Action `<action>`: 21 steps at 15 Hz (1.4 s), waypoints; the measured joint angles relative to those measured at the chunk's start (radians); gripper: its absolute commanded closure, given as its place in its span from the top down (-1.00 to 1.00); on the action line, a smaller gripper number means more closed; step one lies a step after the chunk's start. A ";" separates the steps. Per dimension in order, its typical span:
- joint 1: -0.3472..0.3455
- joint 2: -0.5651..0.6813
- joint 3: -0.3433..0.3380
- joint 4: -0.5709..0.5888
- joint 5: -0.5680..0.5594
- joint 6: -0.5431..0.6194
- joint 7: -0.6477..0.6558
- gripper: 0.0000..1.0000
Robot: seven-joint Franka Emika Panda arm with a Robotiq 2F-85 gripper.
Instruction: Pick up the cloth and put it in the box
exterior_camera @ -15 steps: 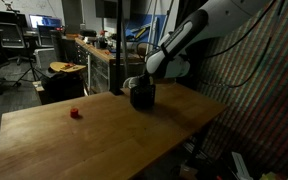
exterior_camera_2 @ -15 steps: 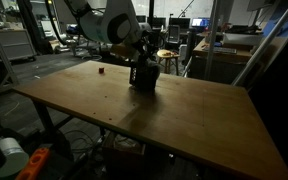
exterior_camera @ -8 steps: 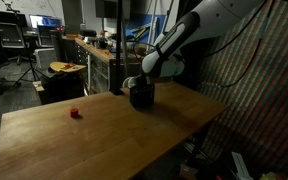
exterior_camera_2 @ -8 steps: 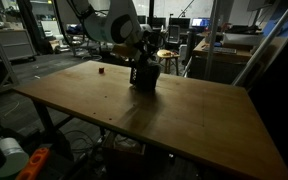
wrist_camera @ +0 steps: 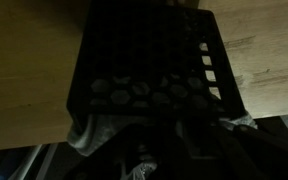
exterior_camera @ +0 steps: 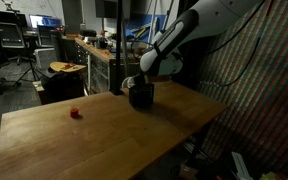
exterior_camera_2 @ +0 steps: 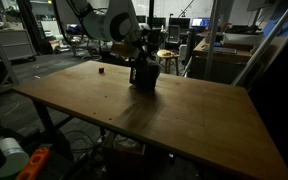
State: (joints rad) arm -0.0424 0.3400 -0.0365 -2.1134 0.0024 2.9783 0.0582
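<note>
A broad wooden table (exterior_camera: 104, 140) is shown in both exterior views, its grain lit only faintly. The room around it is dim and crowded; an office chair (exterior_camera: 14, 45) and a workbench (exterior_camera: 89, 50) can be made out behind. A small red object (exterior_camera: 75, 113) is seen lying on the table, well apart from the box (exterior_camera: 141, 97). The box is seen as black, with slots and hexagonal holes in its walls. The cloth (wrist_camera: 84, 135) is shown in the wrist view as pale grey fabric bunched at the box's edge; whether it lies fully inside cannot be told. The gripper (exterior_camera: 143, 82) is held just over the box; whether its fingers are clenched or released cannot be told
</note>
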 measured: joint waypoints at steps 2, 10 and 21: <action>0.005 -0.008 0.000 -0.001 0.000 -0.003 0.001 0.45; 0.007 -0.093 -0.024 -0.065 -0.001 -0.007 0.012 1.00; 0.022 -0.222 -0.048 -0.176 -0.038 -0.007 0.085 -0.16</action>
State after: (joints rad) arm -0.0200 0.1178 -0.0850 -2.2891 -0.0360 2.9715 0.1433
